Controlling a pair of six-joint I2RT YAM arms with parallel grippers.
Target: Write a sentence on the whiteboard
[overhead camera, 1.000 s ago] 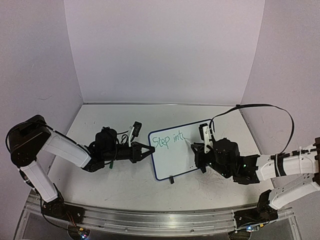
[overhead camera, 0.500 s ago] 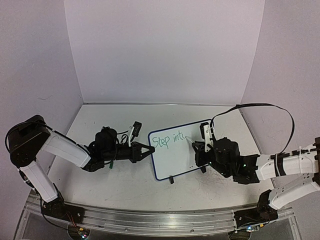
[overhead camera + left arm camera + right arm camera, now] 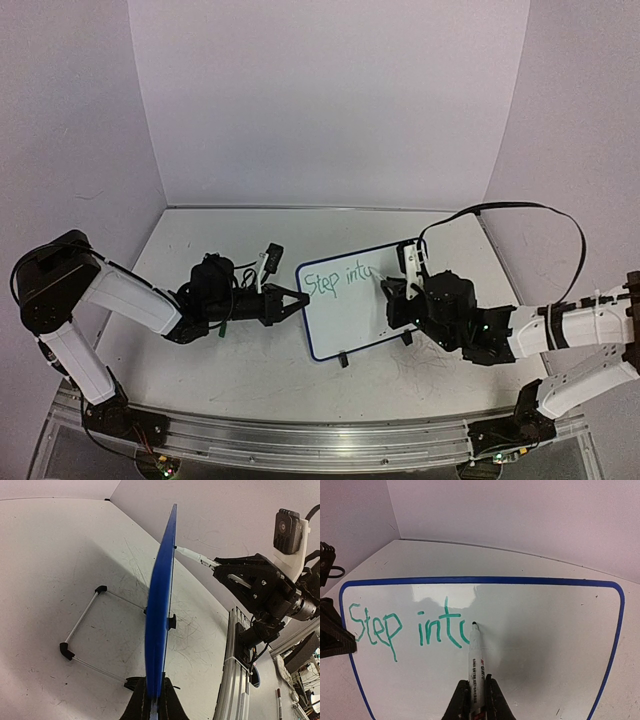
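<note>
The whiteboard (image 3: pixel 352 322) stands tilted on the table, blue-rimmed, with two black feet. My left gripper (image 3: pixel 296 303) is shut on its left edge; in the left wrist view the whiteboard (image 3: pixel 161 605) shows edge-on, pinched at the left gripper (image 3: pixel 154 701). The sentence (image 3: pixel 336 280), in green, reads "Step int" plus a curved stroke. My right gripper (image 3: pixel 392 293) is shut on a white marker (image 3: pixel 381 286). In the right wrist view the marker (image 3: pixel 475 652) rises from the right gripper (image 3: pixel 476 696), its tip on the whiteboard (image 3: pixel 545 645) just right of the sentence (image 3: pixel 405 627).
A thin wire stand (image 3: pixel 82 625) with black corners lies behind the board. An aluminium rail (image 3: pixel 300 440) runs along the near table edge. Purple walls close in the back and sides. A black cable (image 3: pixel 560 230) loops above the right arm.
The marker tip has moved a little on the board and the curved green stroke after "int" has grown. The left gripper and the board have stayed still.
</note>
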